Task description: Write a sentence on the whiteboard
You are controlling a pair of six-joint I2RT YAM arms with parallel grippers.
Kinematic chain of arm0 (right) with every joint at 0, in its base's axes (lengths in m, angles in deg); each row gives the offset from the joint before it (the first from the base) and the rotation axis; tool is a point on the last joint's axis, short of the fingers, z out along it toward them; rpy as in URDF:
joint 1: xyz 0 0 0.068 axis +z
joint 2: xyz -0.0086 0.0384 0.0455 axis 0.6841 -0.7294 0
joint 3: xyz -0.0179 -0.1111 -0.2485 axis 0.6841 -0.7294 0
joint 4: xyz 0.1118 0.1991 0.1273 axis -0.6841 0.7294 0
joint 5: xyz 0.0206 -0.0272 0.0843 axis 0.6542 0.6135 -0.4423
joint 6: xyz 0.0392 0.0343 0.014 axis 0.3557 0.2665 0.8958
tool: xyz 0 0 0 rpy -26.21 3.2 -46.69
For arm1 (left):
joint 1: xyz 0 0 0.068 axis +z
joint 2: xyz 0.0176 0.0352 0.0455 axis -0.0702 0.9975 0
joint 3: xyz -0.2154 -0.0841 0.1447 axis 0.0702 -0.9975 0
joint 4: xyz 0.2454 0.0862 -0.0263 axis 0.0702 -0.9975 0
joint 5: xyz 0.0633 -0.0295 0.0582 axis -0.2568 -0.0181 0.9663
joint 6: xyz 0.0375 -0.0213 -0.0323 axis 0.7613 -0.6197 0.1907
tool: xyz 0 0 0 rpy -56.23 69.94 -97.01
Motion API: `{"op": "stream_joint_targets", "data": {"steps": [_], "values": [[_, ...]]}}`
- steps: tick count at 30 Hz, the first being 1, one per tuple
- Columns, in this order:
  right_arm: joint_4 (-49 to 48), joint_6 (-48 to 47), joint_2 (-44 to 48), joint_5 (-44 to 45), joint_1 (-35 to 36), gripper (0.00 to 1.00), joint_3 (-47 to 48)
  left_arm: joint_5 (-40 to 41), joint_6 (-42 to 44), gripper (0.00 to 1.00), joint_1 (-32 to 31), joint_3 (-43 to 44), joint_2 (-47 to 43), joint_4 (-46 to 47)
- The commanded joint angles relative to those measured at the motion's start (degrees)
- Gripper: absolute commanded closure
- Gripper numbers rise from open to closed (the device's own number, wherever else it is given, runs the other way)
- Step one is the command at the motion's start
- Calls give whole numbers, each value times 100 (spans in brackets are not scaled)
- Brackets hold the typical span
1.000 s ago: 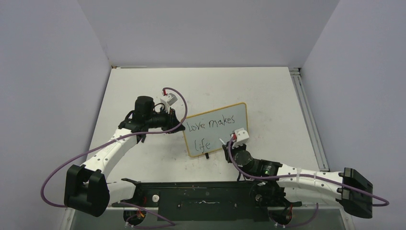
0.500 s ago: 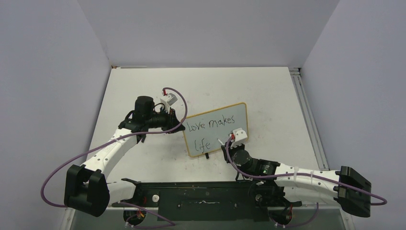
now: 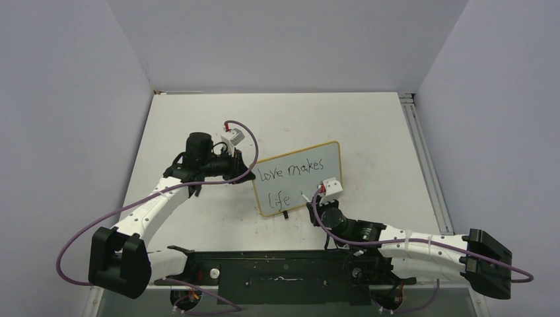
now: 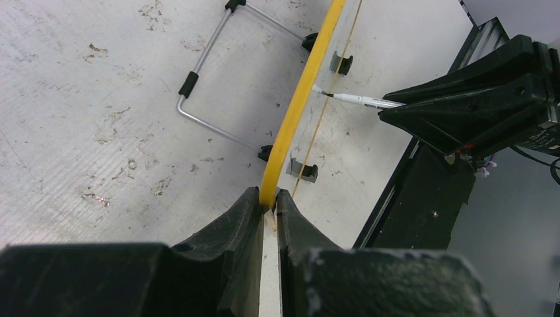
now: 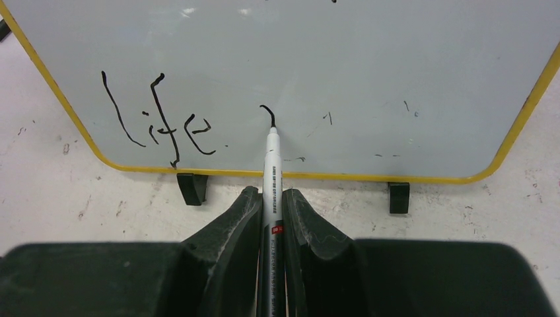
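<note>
Presently the right gripper (image 5: 271, 198), clamped on the marker (image 5: 272, 165), aims it at 12 o'clock, tip touching the upright whiteboard (image 5: 409, 59) just 3 o'clock of "life" (image 5: 158, 122). The left gripper (image 4: 267, 201) pinches its yellow frame (image 4: 302, 99).

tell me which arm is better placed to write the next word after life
Right. The right gripper is shut on the marker, tip on the whiteboard beside "life", a new stroke begun. The left gripper is clamped on the board's yellow frame, steadying it.
</note>
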Motion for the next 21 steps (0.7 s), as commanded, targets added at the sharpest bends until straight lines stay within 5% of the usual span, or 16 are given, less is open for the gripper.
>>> {"op": "stream_joint_targets", "data": {"steps": [1,21], "values": [[46,257,-144,-40,-33,95,-128,60,26,100,-6,202,19,-17],[-164,-66,-171,189,-32,95,142,58,26,100,-6,210,21,-16]]}}
